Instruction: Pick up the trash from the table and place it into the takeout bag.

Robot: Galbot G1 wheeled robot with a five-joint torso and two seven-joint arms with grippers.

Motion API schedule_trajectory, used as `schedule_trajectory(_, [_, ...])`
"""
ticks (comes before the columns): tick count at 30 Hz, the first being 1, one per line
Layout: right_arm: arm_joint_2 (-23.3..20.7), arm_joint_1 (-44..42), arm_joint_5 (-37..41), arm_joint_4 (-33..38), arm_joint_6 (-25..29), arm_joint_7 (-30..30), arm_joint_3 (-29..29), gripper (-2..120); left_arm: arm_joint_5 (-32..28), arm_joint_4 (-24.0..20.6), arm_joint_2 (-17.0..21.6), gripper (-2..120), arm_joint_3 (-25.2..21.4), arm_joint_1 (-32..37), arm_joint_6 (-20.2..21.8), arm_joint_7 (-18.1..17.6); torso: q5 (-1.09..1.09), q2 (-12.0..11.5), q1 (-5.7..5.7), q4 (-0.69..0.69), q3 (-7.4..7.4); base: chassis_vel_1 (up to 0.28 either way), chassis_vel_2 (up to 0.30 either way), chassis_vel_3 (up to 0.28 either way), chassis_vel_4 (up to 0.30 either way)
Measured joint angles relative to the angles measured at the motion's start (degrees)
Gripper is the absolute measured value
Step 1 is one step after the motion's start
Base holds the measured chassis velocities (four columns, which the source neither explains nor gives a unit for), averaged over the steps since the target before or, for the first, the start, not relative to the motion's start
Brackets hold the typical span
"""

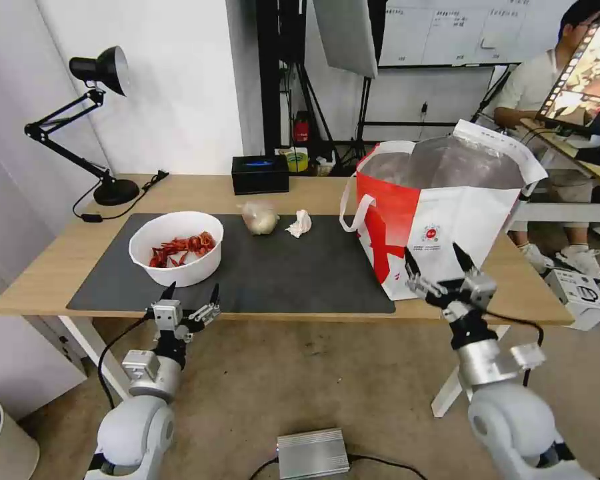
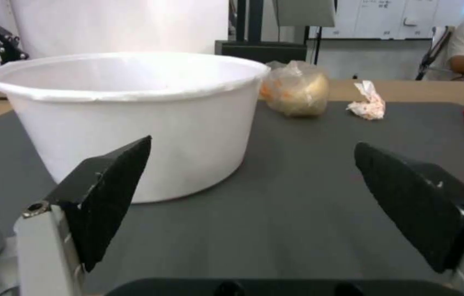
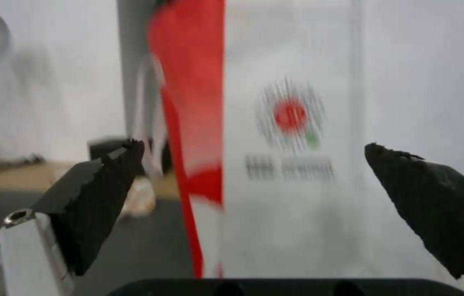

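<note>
The bowl [image 1: 176,248] of red shells sits on the dark mat [image 1: 293,273], toward its left end. At about two o'clock from the bowl lies the clear-bagged beige bundle [image 1: 259,217], and just right of that the crumpled tissue [image 1: 300,223]; the two are near each other but apart. Farther right, at the mat's right end, the takeout bag [image 1: 440,220] stands upright with its foil-lined mouth open and one strap hanging down its left side. The mat lies on the wooden table [image 1: 40,273].

The left gripper [image 1: 191,294] hangs at the table's near edge, at six o'clock from the bowl, fingers spread wide and holding nothing. From its wrist, the bowl's white wall [image 2: 133,131] rises close beyond one finger [image 2: 112,196], with the bundle [image 2: 296,89] and tissue [image 2: 368,107] farther back on the mat.

The right gripper [image 1: 441,261] is raised before the bag's near face, just below its round red logo, fingers also splayed open and empty. Its wrist camera looks straight at the bag's red and white panel [image 3: 292,123] between the two dark fingers [image 3: 100,201].

Behind the bundle, at twelve o'clock, a black box [image 1: 260,174] stands at the table's far edge; a black desk lamp [image 1: 90,120] occupies the far left corner.
</note>
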Motion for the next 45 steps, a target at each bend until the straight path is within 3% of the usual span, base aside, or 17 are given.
schedule_trajectory(15, [4.8,-4.4,-3.4,-1.2,1.8,1.5,-4.9,100,-1.3,-0.5,-0.1,100,-0.2,1.4,-0.4,2.3,0.0,0.0,0.0,0.0,0.0,0.0,0.0,0.0,0.0])
schedule_trajectory(36, [3.6,-3.1,-2.7,-1.1,1.6,1.9,-6.5,100,-1.6,-0.8,0.1,100,-0.4,1.8,-0.5,2.5,0.0,0.0,0.0,0.0,0.0,0.0,0.0,0.0,0.0])
schedule_trajectory(45, [1.0,5.0,0.1,-3.1,0.1,-1.5,-12.6,100,-1.5,-0.8,-0.2,100,-0.5,1.8,-0.5,2.5,0.0,0.0,0.0,0.0,0.0,0.0,0.0,0.0,0.0])
